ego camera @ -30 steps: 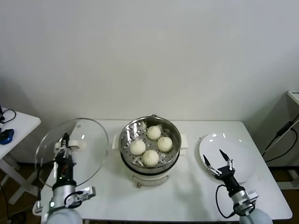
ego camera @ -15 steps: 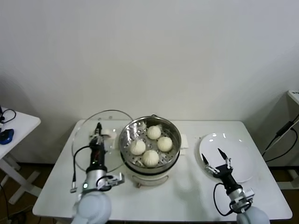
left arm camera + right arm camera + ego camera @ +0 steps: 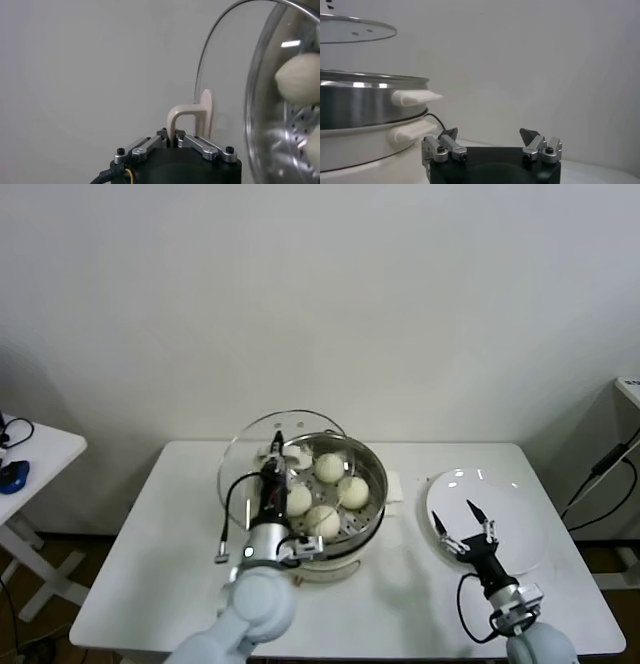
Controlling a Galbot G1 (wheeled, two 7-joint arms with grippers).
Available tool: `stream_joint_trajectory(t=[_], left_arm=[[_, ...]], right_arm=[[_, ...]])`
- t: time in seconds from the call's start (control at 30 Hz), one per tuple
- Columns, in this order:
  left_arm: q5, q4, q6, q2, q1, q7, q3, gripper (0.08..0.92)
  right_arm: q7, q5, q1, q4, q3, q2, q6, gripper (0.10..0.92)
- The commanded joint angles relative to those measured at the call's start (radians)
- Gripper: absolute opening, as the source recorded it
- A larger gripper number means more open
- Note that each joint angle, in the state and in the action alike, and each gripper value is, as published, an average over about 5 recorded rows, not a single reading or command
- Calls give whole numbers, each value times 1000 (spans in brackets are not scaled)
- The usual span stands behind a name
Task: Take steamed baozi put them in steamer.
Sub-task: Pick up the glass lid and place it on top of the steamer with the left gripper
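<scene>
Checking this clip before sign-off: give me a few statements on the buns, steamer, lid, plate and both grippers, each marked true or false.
1. Four cream-white dough buns lie in the shiny stainless-steel steamer pot. True.
2. The left gripper is shut on the handle of the round glass lid. True.
3. The glass lid rests flat on the white table. False: it is held above the steamer's left rim, off the table.
4. The flat white plate holds one bun. False: no bun lies on it.
5. The right gripper is clamped on a bun. False: it is open with nothing in it, over the plate's near edge.
</scene>
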Motion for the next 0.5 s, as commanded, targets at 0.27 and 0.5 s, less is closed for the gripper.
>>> stream_joint_trajectory(t=[0.27,0.5], left_arm=[[108,143,49,-154,-104,117,85,154],[220,160,49,-220,-93,201,43,154]], right_arm=[[0,-3,13,-15,11,-18,0,823],[0,-5,21,-19,11,-20,-2,823]])
